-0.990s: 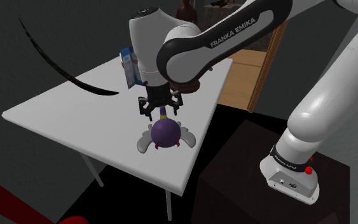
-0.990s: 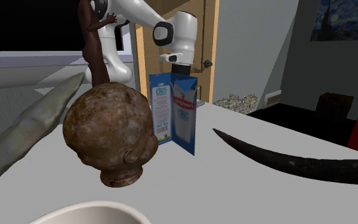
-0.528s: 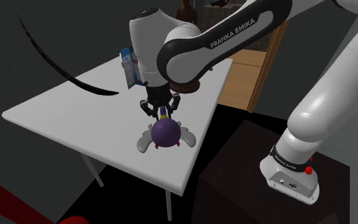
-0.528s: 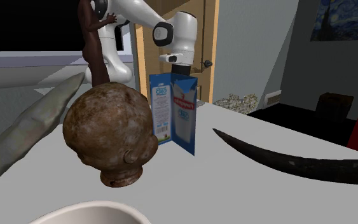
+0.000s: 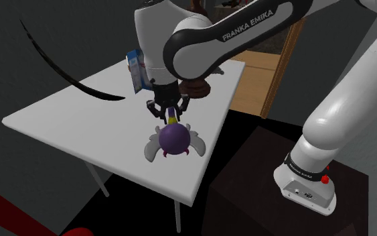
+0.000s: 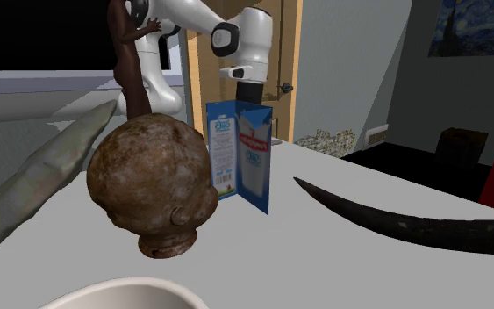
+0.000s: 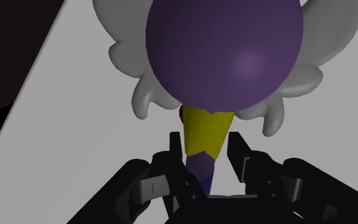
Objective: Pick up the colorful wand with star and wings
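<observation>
The wand (image 5: 174,139) has a purple ball head, pale grey wings, a yellow collar and a thin purple handle. It lies near the edge of the white table (image 5: 59,117) closest to the stand. My gripper (image 5: 170,115) points down just behind the ball and is shut on the handle. In the wrist view the wand (image 7: 225,51) stretches away from the gripper (image 7: 205,153). Both black fingers (image 7: 176,147) press the handle just below the yellow collar.
A blue and white carton (image 5: 135,70) stands behind the gripper, with a brown object (image 5: 197,87) beside it. A long black curved horn (image 5: 69,80) lies across the table's far side. The second exterior view shows a brown head bust (image 6: 153,180), a grey-green slab (image 6: 43,171) and a white bowl rim (image 6: 122,294).
A second ago the fingers stood open around the handle; they have since shut on it. The hand has risen slightly in the last half second.
</observation>
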Tool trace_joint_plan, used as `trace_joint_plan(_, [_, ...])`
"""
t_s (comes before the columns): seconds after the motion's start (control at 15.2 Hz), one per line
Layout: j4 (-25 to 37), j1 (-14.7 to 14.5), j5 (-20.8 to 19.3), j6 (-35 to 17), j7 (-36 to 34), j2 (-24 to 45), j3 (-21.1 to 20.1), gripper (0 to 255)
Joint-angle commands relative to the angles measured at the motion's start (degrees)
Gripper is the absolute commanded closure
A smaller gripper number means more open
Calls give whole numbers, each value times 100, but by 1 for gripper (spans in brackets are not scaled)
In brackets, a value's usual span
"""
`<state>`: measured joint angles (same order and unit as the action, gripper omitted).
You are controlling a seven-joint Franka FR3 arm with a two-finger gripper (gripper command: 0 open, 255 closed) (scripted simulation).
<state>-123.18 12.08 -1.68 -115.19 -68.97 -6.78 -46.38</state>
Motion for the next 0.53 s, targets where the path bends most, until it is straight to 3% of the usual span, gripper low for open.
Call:
trace_joint_plan(0.0, [116,-5,59,168,55,-78,23,255])
trace_joint_plan(0.46, [513,-8,192,697,205,-270,105,255])
